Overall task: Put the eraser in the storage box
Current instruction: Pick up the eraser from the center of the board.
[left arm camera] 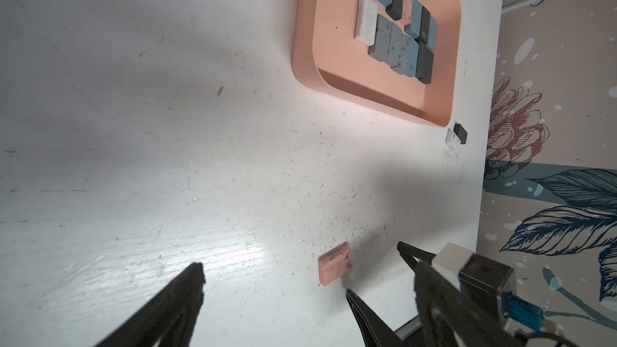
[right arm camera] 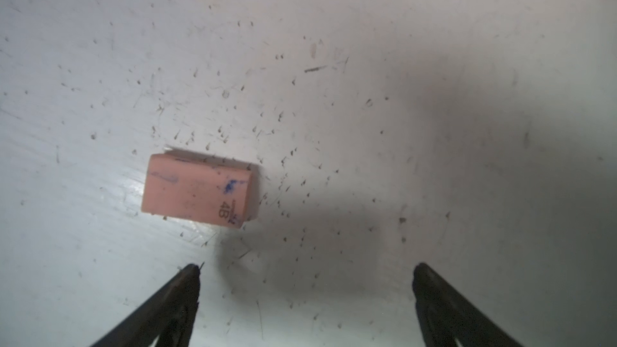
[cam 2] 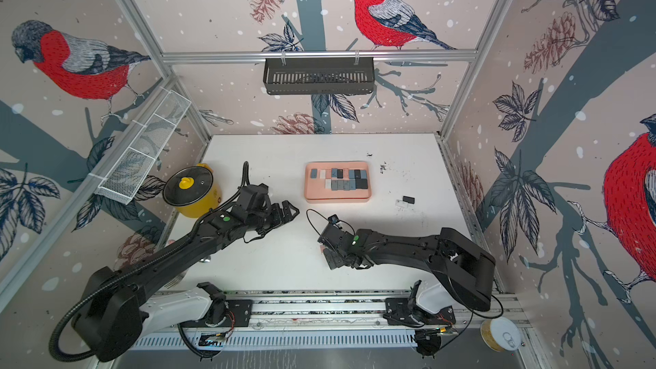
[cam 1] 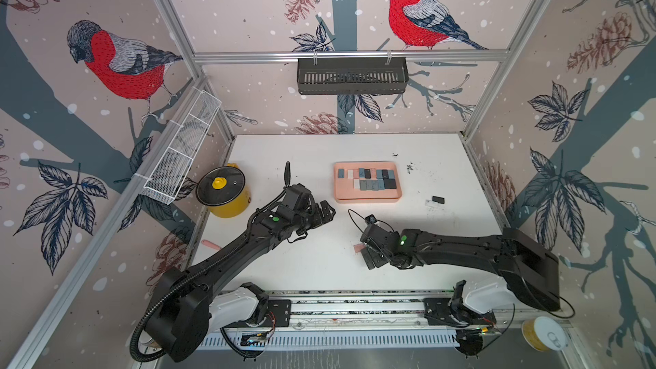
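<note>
Right gripper (right arm camera: 307, 267) spread wide, empty, touching nothing, near one pink rectangular rubber eraser (right arm camera: 198, 188); one shallow salmon-pink plastic storage box (cam 1: 342, 191); left gripper (cam 1: 329, 211) also wide, empty.

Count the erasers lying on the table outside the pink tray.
3: a pink eraser by the right pincer; a black eraser and a white eraser side by side, right of the storage box. The arms may hide others.

In both top views we look down from high on the whole desk (cam 1: 301, 268), our two wrist views sit close over it, both catching the pink eraser (right arm camera: 198, 188)
</note>
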Controlling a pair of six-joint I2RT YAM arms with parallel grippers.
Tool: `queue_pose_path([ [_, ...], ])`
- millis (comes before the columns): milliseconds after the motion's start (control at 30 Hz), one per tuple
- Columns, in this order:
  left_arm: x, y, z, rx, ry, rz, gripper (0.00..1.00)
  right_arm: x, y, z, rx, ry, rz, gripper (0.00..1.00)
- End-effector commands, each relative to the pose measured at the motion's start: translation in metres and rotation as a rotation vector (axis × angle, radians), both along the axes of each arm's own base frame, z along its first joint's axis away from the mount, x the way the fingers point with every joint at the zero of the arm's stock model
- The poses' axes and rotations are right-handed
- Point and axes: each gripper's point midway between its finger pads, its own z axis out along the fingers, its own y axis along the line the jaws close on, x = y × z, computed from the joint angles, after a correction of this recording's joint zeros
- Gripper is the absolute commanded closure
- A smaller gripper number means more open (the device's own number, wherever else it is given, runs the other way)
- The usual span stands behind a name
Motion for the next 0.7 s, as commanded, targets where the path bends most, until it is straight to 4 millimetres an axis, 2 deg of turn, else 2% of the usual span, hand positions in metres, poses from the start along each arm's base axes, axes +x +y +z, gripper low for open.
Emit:
queue_pose_path([
  [0, 0.005, -0.003, 0.008, -0.047, -0.022, 0.023, 0.03, 0.006, 0.004, -0.001, -0.012, -0.022, -0.016, 0.01],
  [133, 0.004, 0.000, 0.004, -0.037, -0.008, 0.032, 0.03, 0.014, 0.009, -0.007, -0.038, -0.027, -0.029, 0.01],
  [500, 0.009, 0.011, -0.003, -0.032, 0.010, 0.055, 0.03, 0.060, 0.009, -0.010, -0.021, -0.012, -0.123, 0.00],
  [667, 0.011, 0.007, -0.005, -0.043, 0.015, 0.039, 0.02, 0.068, 0.012, 0.001, -0.005, -0.018, -0.123, 0.04],
])
